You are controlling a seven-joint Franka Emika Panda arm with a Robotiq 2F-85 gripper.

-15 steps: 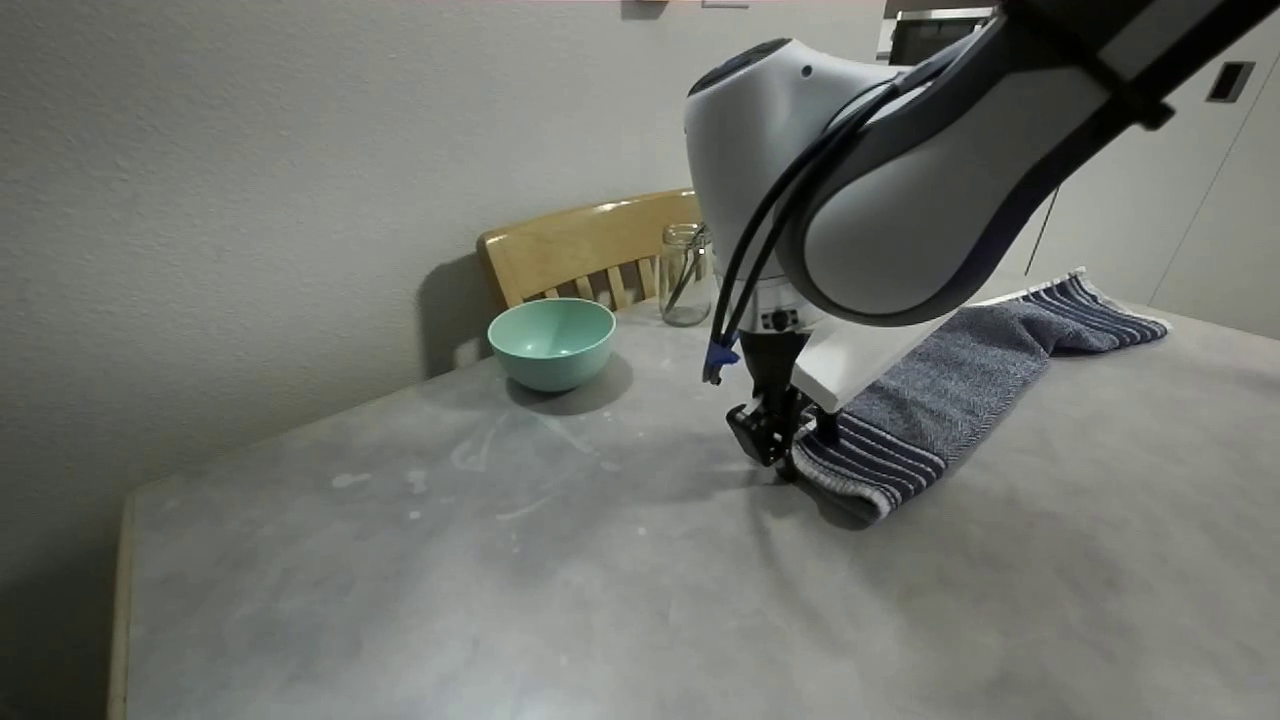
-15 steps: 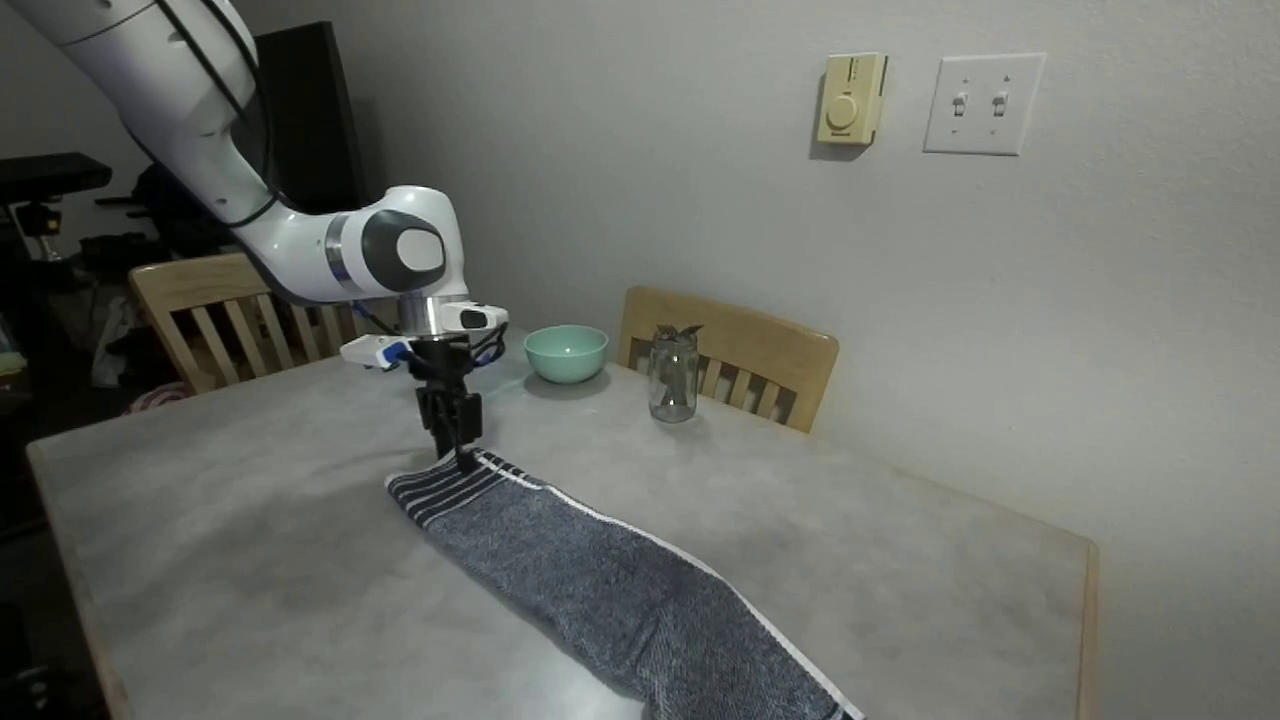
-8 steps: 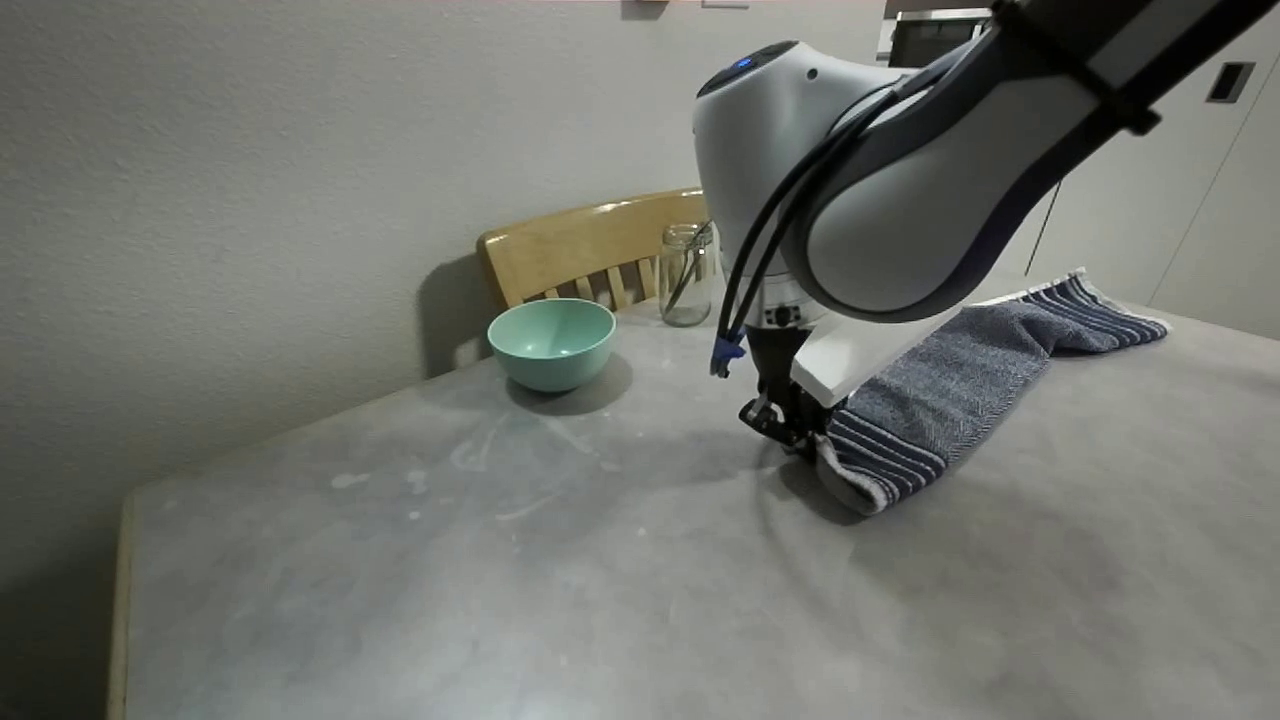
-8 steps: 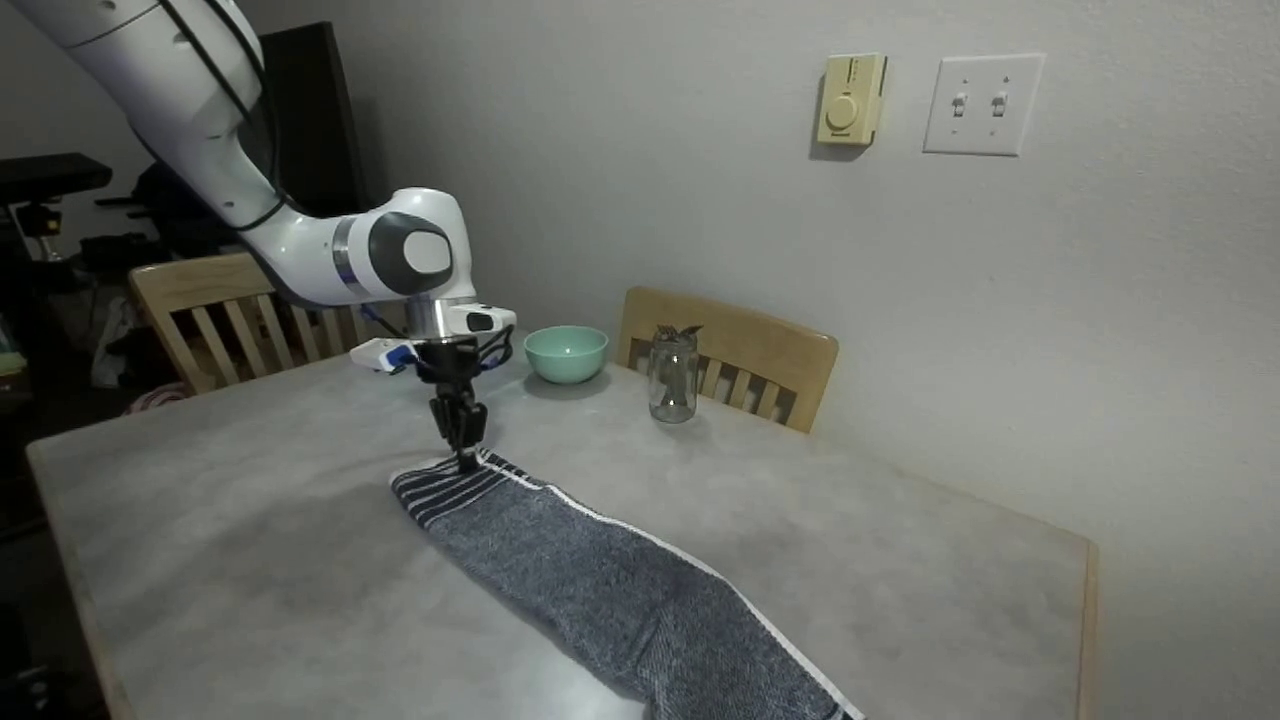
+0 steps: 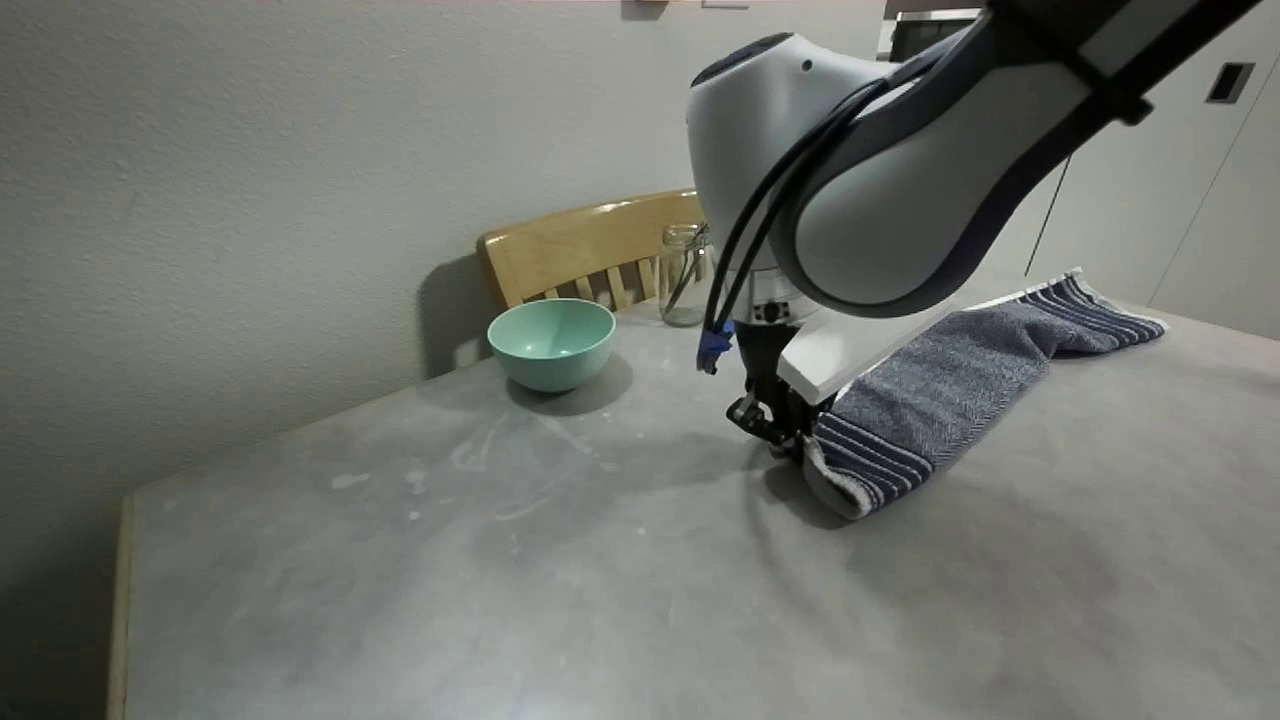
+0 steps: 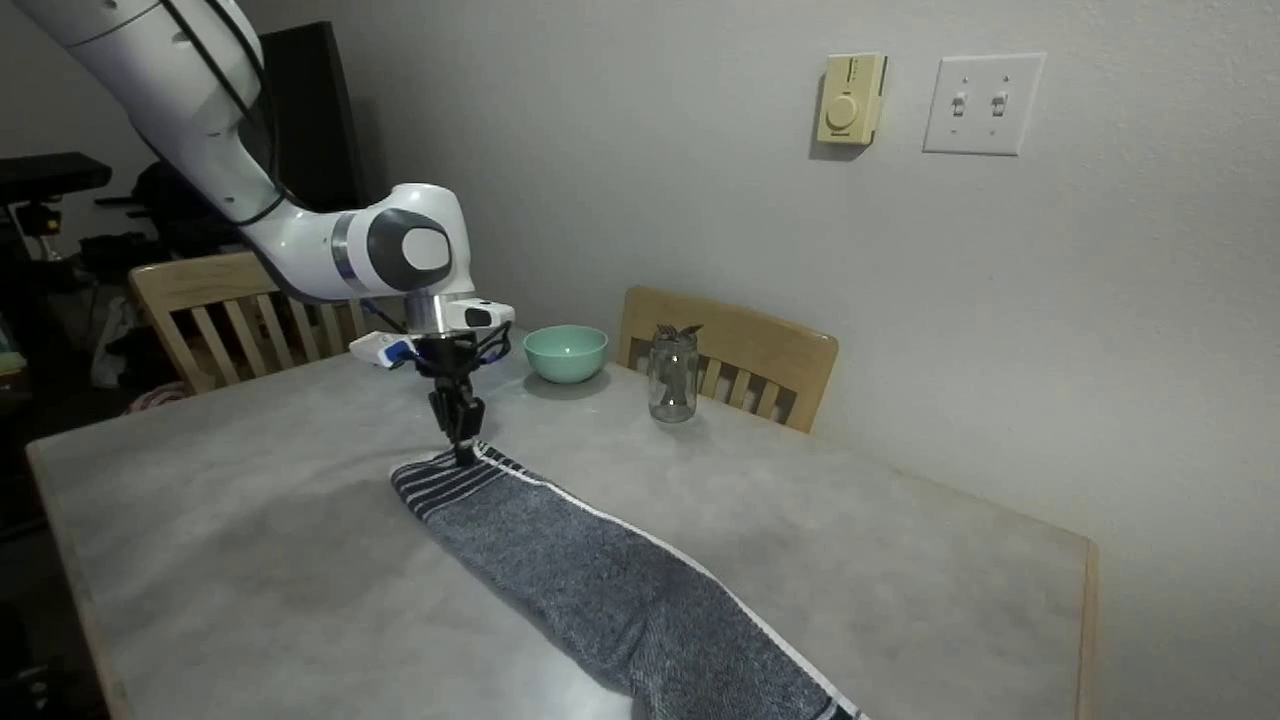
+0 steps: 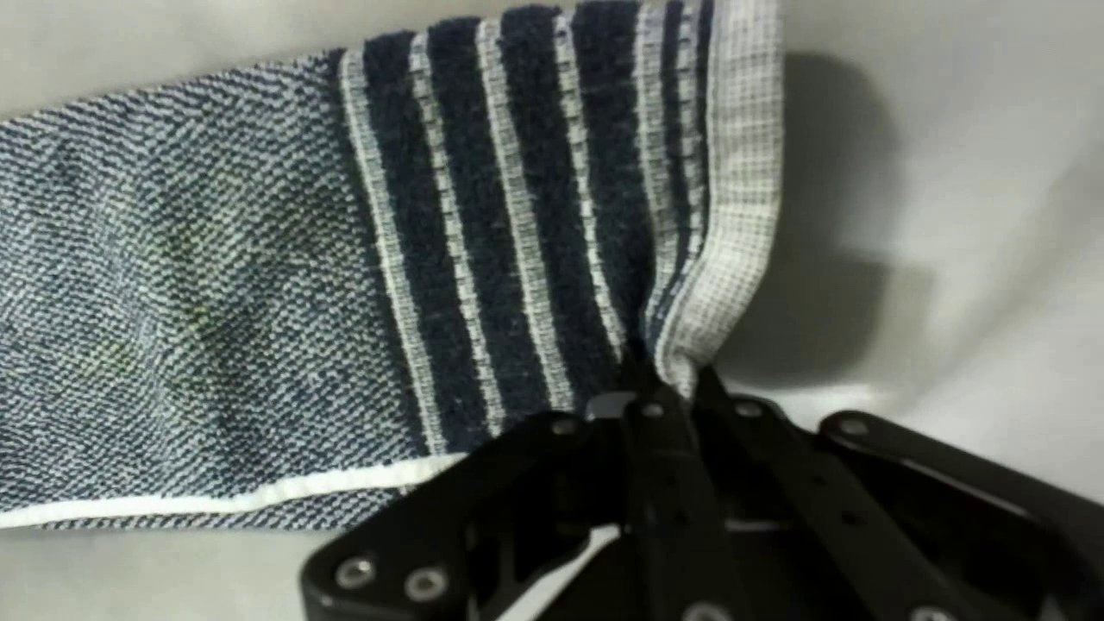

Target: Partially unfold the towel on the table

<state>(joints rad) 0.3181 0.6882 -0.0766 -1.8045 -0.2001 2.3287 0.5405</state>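
The grey-blue towel [image 5: 930,390] lies as a long folded strip across the grey table [image 5: 480,610], its navy-and-white striped ends showing in an exterior view. My gripper [image 7: 677,379] is shut on the hem of the near striped end, and the cloth puckers up between its fingertips in the wrist view. White hem [image 7: 746,155] beyond the grip stands slightly off the tabletop, with a shadow beside it. From the other side, the gripper [image 6: 464,457] points down at the corner of the towel [image 6: 590,560]. The fingertips are partly hidden by the cloth.
A teal bowl [image 5: 552,350] stands near the wall, and a glass jar [image 6: 673,380] with utensils is close to it. Behind them a wooden chair [image 6: 730,345] is against the table edge; another chair [image 6: 225,310] stands behind the arm.
The gripper has gone from open around the striped end to shut on its hem. In the last half second it has shifted slightly, drawing the towel's end along with it.
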